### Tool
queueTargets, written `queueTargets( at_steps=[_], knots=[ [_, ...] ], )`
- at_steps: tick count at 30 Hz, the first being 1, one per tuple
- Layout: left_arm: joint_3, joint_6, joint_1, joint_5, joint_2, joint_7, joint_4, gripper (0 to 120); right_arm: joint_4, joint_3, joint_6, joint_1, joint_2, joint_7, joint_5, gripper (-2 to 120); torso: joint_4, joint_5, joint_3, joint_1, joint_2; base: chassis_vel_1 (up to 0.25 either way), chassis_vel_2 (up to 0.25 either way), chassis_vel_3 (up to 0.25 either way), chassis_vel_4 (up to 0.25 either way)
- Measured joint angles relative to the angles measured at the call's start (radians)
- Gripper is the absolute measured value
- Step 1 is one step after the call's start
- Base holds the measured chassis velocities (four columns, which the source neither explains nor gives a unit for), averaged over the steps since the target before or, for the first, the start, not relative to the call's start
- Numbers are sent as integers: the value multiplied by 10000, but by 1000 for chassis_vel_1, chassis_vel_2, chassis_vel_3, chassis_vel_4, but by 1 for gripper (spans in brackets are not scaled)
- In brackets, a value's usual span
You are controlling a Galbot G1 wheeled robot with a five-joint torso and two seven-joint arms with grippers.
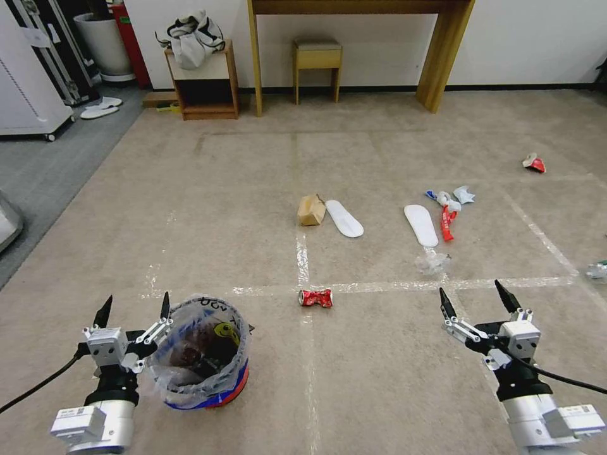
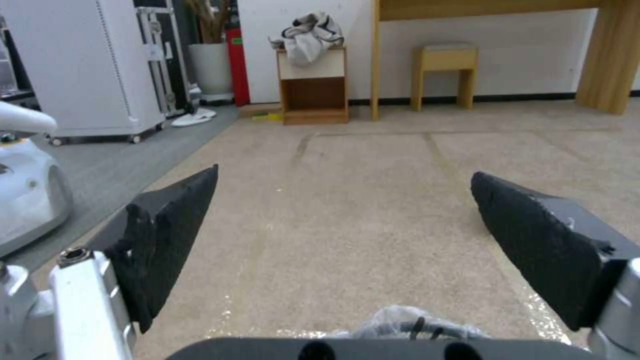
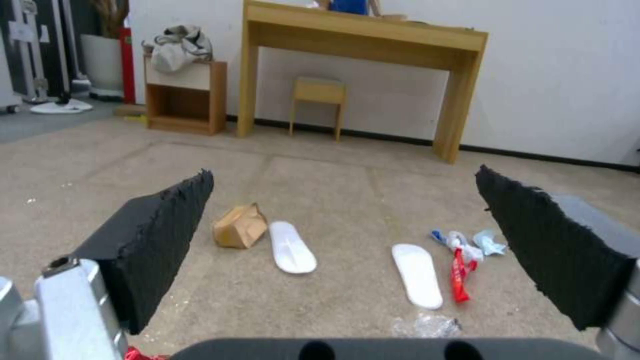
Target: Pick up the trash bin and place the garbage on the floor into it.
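Down at about 7 o'clock in the head view, the trash bin (image 1: 205, 360) stands on the beige carpet (image 1: 221, 208), a small round red bucket with a blue band, its crinkly clear liner printed in black with a yellow mark. The left gripper (image 1: 134, 308) sits just beside its rim at 9 o'clock, fingers spread wide and holding nothing. The right gripper (image 1: 474, 292) hovers at 4 o'clock, equally wide and empty. A crushed red can (image 1: 315, 297) lies on shiny tape lines near the centre. Beyond, toward 12 and 1 o'clock, lie a crumpled brown paper bag (image 1: 311, 210), two flat white slippers (image 1: 344, 218), a red wrapper (image 1: 447, 222) and clear plastic (image 1: 432, 262). From the left wrist, a bit of the liner (image 2: 413, 327) shows, along with rough black finger pads (image 2: 170, 235). From the right wrist, the bag (image 3: 239, 227) and slippers (image 3: 291, 247) lie between its pads.
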Motion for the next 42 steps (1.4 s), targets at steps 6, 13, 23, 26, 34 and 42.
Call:
queueTargets(
  at_steps=[6,13,23,26,34,42],
  knots=[
    [-60,292,5,224,-24,-126,110,100,-40,23,-3,23,-27,0,3,100,0,0,0,0,0,0,0,0,0],
    [-69,696,23,251,-11,-260,110,100,-75,45,-3,29,-29,-10,12,100,0,0,0,0,0,0,0,0,0],
    [-180,2002,84,-280,315,-655,-197,100,-128,22,-5,46,-101,-47,32,100,1,0,0,0,0,0,0,0,0],
    [-225,2864,166,-993,881,-1117,-420,100,-131,61,-5,27,-113,-47,45,100,0,0,0,0,0,0,0,0,0],
    [-208,4346,181,-2406,1839,-1793,-547,100,-131,68,-4,-39,-52,-60,11,100,0,-1,0,0,0,0,0,0,0],
    [-42,6331,-87,-3534,2453,-2674,-134,100,-167,127,4,-82,12,-64,-20,100,0,-1,0,0,0,0,0,0,0]
  ],
)
